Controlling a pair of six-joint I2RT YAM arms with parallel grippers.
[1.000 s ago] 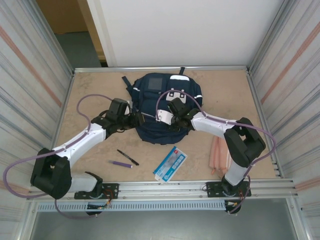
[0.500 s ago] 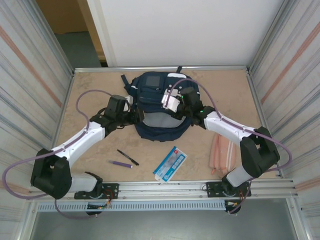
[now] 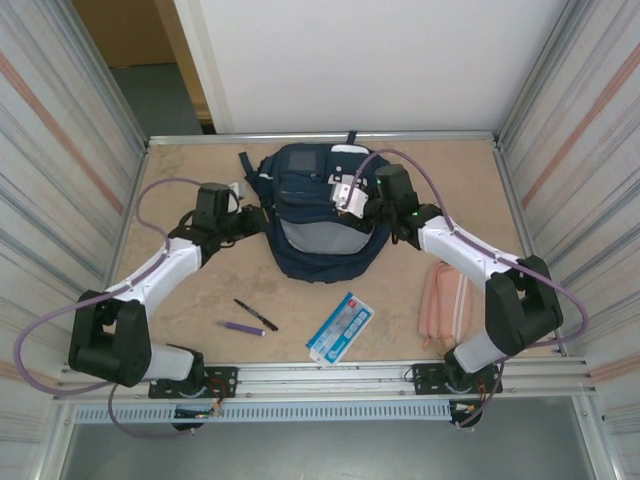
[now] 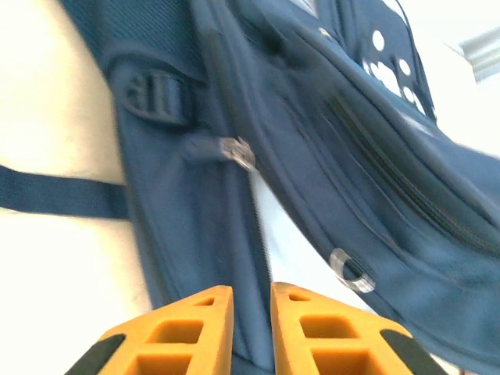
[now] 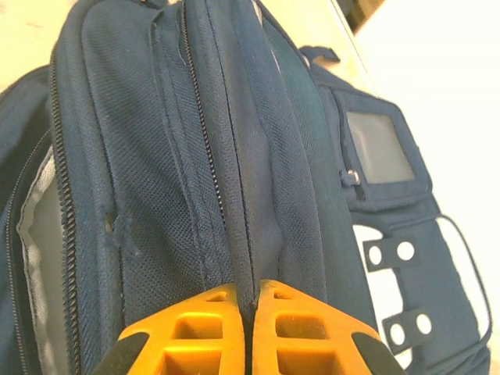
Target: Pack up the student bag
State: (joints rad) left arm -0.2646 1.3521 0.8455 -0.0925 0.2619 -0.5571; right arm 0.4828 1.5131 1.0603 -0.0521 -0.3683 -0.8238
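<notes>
Top external: both arms stretched inward to student bag, far centre of bench, grey lining exposed. At bag's left edge, left pincer; at top flap, right pincer. Left wrist: left pincer slightly open, empty, over navy fabric below zipper pull. Right wrist: right pincer pinches seam fold.

"Bright in here, isn't it? Even light from overhead, hardly a shadow on the table."
"Left wrist view's smeared, though. The student bag blurs, and the background's blown out white."
</notes>
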